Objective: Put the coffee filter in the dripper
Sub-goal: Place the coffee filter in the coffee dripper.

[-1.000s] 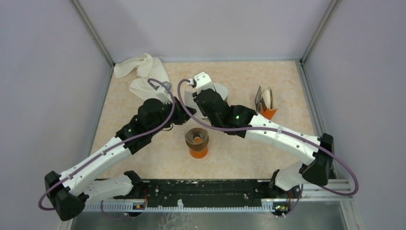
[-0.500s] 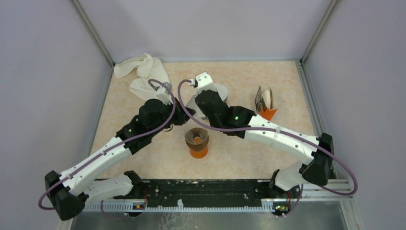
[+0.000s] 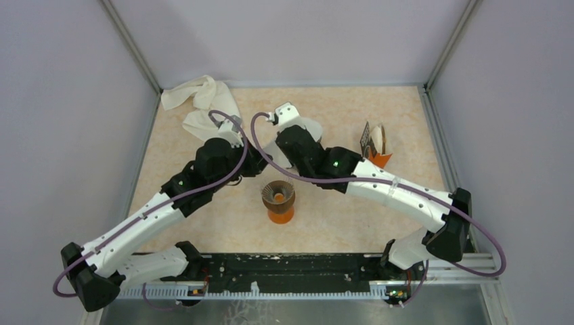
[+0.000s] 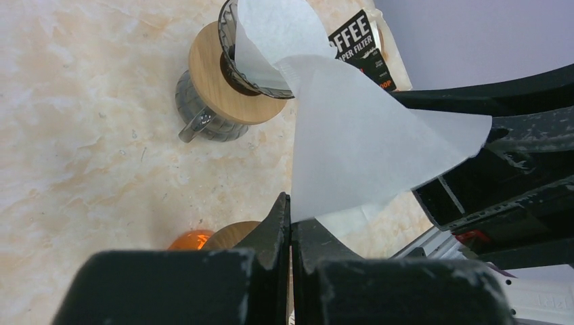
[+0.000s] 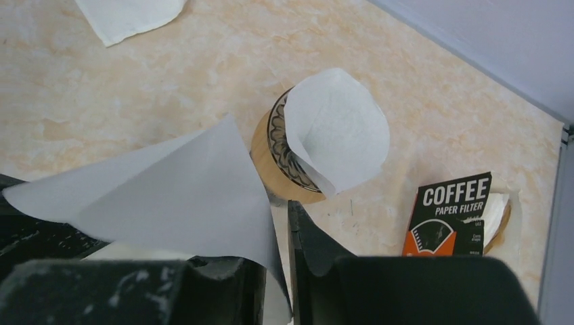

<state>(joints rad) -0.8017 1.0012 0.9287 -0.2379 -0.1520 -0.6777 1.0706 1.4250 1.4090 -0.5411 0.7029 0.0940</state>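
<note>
Pinching the white folded paper coffee filter [image 4: 365,149] by its edge, left gripper [image 4: 290,223] is clamped tight, prob. so right gripper [image 5: 279,271] can spread it; can't tell whether right grips. Filter hangs 12 o'clock of orange ribbed dripper [image 3: 278,202]

Robot lab cell: grey panel walls [image 3: 291,40], aluminium posts [image 3: 134,47], left arm [image 3: 142,220], right arm [image 3: 399,193] bolted to rail [image 3: 291,265].

White capitals on the black-and-orange filter package [image 5: 450,203] read "COFFEE PAPER FILTER" in the right wrist view. The left wrist view catches only "FFEE" and, beneath, "APER FILTER".
</note>
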